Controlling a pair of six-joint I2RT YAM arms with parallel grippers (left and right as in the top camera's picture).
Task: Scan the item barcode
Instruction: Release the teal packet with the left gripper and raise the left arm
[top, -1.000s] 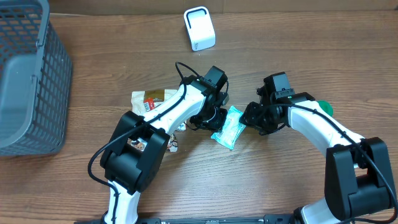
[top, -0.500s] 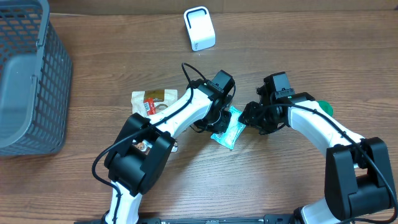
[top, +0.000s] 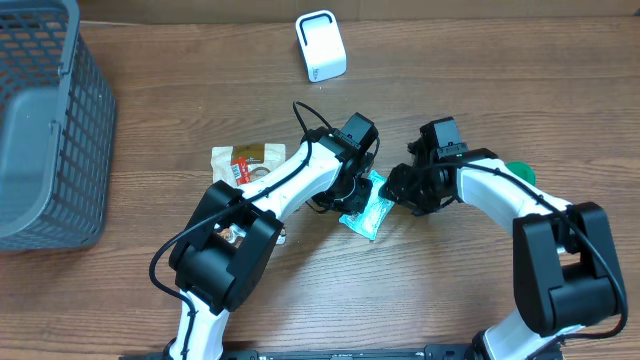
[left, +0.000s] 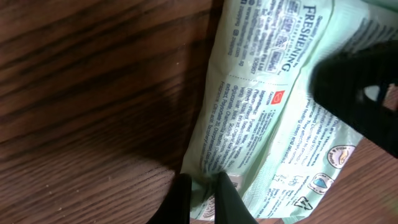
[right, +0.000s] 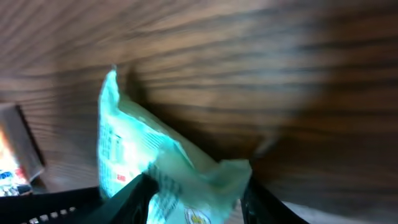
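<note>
The item is a mint-green wipes packet (top: 368, 210) lying mid-table between both arms, its printed side toward the left wrist camera (left: 261, 112). I cannot pick out a barcode. My left gripper (top: 352, 190) is shut, pinching the packet's left edge between its black fingertips (left: 202, 183). From the right, my right gripper (top: 398, 192) is open around the packet's other end; in the right wrist view the packet (right: 155, 155) fills the gap between the fingers (right: 196, 186). The white scanner (top: 321, 45) stands at the back of the table, well apart from the packet.
A grey mesh basket (top: 40, 120) occupies the far left. A brown and white snack packet (top: 245, 158) lies under the left arm. Something green (top: 520, 170) shows behind the right arm.
My left gripper moved right onto the packet and shut on its edge. The right gripper shifted slightly left, not yet holding the packet.
</note>
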